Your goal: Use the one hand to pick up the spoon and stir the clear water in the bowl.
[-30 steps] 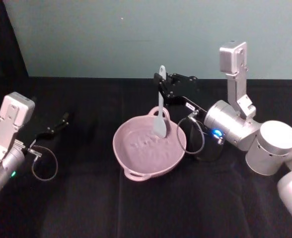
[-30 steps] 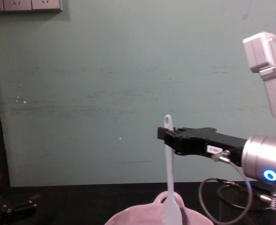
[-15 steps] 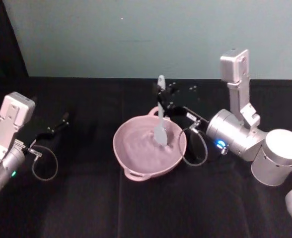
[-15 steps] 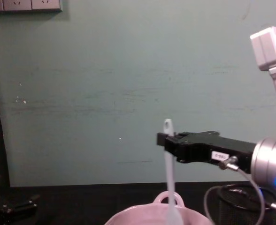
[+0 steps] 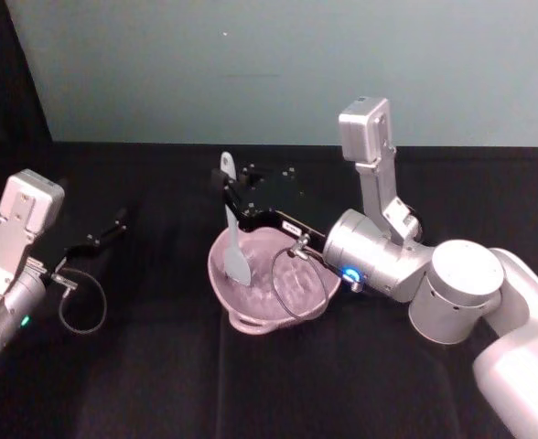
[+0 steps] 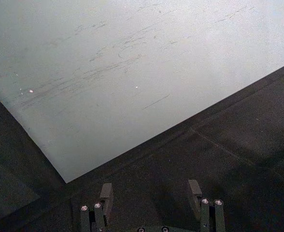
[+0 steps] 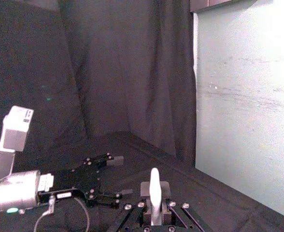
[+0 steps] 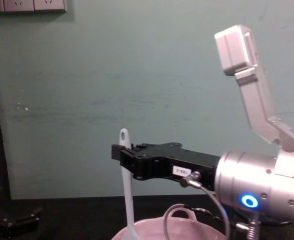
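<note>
Black cloth (image 5: 159,366) bears the bowl (image 5: 251,319) in the head view; the right gripper (image 5: 225,194) pinches the spoon (image 5: 234,230) upright, handle at twelve o'clock, blade at the bowl's nine. Chest view cuts off the blade. Left wrist view shows the parked left gripper (image 6: 150,185), jaws spread.

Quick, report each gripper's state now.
Left gripper: open, holding nothing, parked at the left.
Right gripper: closed on the spoon, its tip in the bowl.
</note>
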`<state>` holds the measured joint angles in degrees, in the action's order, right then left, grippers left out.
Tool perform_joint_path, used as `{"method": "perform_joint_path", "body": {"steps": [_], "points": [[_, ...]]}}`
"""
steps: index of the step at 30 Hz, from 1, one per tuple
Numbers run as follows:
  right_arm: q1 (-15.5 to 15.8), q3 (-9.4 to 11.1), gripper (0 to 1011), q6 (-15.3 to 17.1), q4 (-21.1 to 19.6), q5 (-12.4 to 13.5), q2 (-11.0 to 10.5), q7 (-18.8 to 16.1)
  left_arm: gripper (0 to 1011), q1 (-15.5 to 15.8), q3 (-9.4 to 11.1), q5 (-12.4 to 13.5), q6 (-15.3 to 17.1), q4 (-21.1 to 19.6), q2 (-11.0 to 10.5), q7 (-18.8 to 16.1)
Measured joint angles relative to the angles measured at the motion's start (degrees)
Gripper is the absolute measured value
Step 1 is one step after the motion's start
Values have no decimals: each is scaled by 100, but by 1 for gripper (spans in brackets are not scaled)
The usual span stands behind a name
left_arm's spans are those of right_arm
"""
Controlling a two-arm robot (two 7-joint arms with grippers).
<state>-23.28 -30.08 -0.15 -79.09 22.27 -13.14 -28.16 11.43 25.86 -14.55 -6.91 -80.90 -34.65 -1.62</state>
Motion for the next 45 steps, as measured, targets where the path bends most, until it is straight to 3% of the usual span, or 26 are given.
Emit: {"method": "perform_joint_path", "body": {"steps": [7,16,26,32,39,45], "points": [[-297,-8,114,-212,572,46,220,-47,1011,0,0,0,0,0,0,0],[-446,195,114,-337,957,73,224,47,1011,0,0,0,0,0,0,0],[-63,556,114,-209,398,81,-178,320,1011,0,0,0,0,0,0,0],[160,620,114,-98,-1,60,-339,375,1011,0,0,0,0,0,0,0],[304,505,114,-10,-285,19,-367,334,1011,0,0,0,0,0,0,0],[275,226,114,15,-254,12,-181,167,1011,0,0,0,0,0,0,0]]}}
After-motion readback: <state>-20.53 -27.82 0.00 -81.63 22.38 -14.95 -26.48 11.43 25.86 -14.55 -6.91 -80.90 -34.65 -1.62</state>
